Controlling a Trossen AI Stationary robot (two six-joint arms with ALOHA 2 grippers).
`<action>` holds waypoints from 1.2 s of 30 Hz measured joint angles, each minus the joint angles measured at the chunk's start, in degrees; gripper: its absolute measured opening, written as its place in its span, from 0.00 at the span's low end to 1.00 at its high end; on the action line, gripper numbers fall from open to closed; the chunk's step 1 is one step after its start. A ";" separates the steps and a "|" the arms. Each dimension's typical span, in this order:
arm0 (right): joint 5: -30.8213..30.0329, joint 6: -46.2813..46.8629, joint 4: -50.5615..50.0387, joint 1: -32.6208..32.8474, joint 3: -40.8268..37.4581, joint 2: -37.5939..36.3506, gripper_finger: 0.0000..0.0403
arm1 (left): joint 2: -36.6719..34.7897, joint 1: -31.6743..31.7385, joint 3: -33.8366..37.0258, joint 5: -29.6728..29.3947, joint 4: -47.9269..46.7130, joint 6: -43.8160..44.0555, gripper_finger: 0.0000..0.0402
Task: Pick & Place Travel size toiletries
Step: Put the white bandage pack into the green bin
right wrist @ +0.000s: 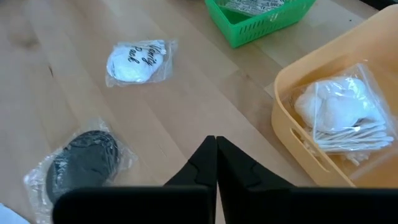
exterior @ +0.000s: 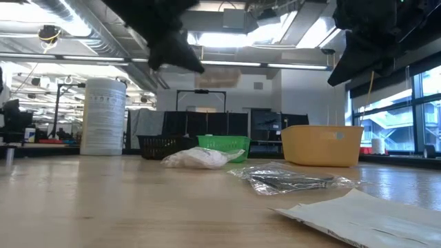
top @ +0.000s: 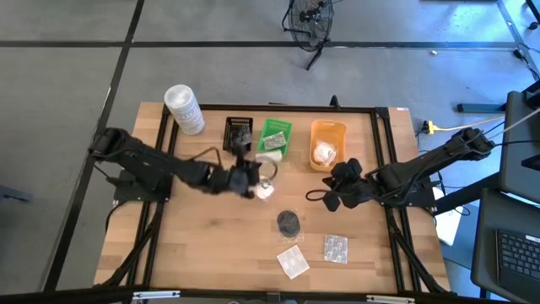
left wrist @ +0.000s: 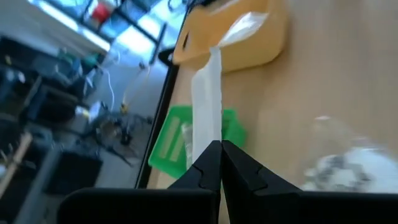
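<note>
Right now the left gripper is carrying: its jaws are pinched together on a flat white sachet, which stands edge-on between the fingertips in the left wrist view. In the high view it hovers near the table's centre, with the green tray at about one o'clock from it and a white clear-wrapped bundle just beside it at five o'clock. I judge this the transport step, pick done and place still to come. The next move calls for bringing the sachet over a tray, most likely the green one, and then parting the fingers; which tray is meant I cannot tell.

The right gripper waits with its fingers together and nothing between them, at about five o'clock from the orange tray.

Three trays line the far side. The black tray holds something grey and mottled. The green tray holds flat pale packets. The orange tray holds a wrapped white bundle with cotton swabs.

Still loose on the wood: a wrapped black round pad at six o'clock from centre, a white square sachet and a blister pack nearer the front edge.
</note>
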State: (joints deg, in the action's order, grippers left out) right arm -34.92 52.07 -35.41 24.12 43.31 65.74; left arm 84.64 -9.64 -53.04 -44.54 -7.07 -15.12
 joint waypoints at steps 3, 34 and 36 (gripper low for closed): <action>-0.02 0.04 0.02 0.00 0.00 1.04 0.03 | 0.00 5.78 0.00 3.69 1.36 2.01 0.00; 1.14 -0.68 1.18 -0.01 0.00 2.35 0.02 | 12.60 26.79 -0.07 28.96 11.53 10.29 0.00; 1.15 -0.70 1.18 -0.02 0.00 2.35 0.01 | 12.90 26.78 -0.07 28.79 11.63 9.32 0.00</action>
State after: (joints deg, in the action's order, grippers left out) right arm -33.77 51.38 -34.24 24.10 43.31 68.10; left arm 97.55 17.14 -53.10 -15.75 4.56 -5.80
